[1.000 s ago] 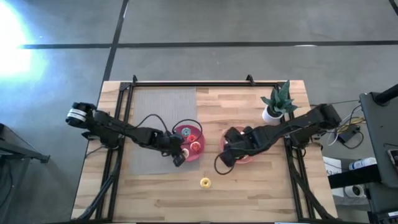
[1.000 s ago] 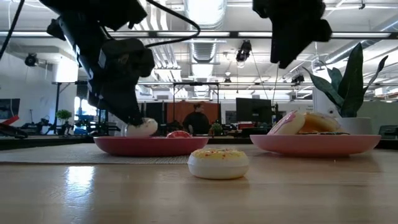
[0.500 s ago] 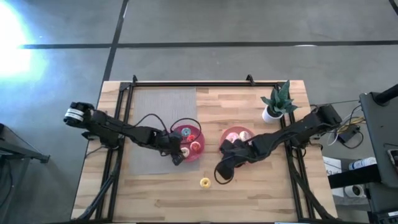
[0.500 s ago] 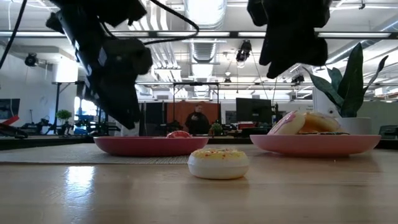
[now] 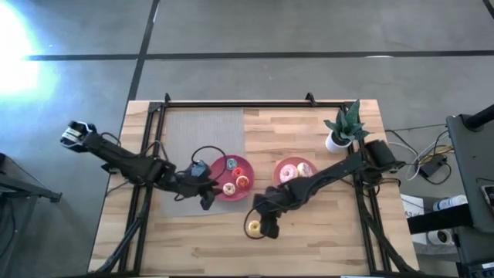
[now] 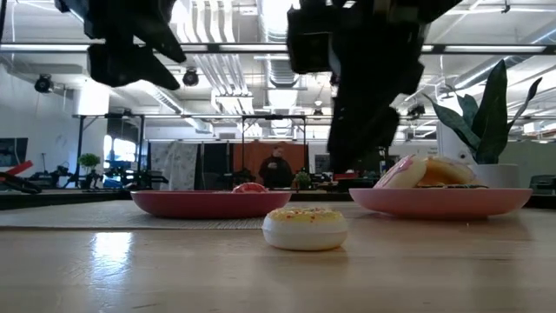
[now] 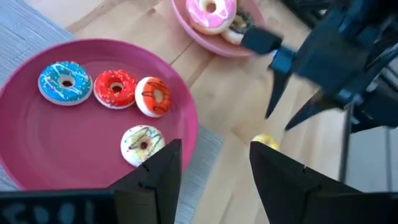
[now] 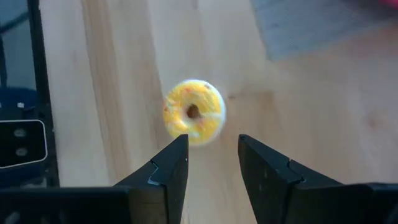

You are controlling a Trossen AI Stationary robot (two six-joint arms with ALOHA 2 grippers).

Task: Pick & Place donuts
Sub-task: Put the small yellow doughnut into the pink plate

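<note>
A yellow donut (image 5: 254, 226) lies flat on the bare wood near the table's front, also seen as the yellow donut (image 8: 193, 112). My right gripper (image 8: 211, 158) hovers open just right of it, fingers pointing at it without touching. The red plate (image 7: 62, 143) holds the blue (image 7: 64, 82), red (image 7: 115, 88), orange (image 7: 153, 96) and cream (image 7: 143, 144) donuts, all but the orange one lying flat. My left gripper (image 7: 214, 168) stands open above the plate's near-left rim, holding nothing. The pink plate (image 5: 287, 184) carries a pink-frosted donut (image 7: 211, 12) and others.
A grey mat (image 5: 201, 139) covers the table's far left; the red plate overlaps its corner. A potted plant (image 5: 343, 127) stands at the far right. Bare wood lies along the table's front edge around the yellow donut (image 6: 305, 228).
My left gripper has let go of the cream donut, which now lies on the red plate. It has risen. My right gripper has swung from over the pink plate toward the near edge, down to the yellow donut.
</note>
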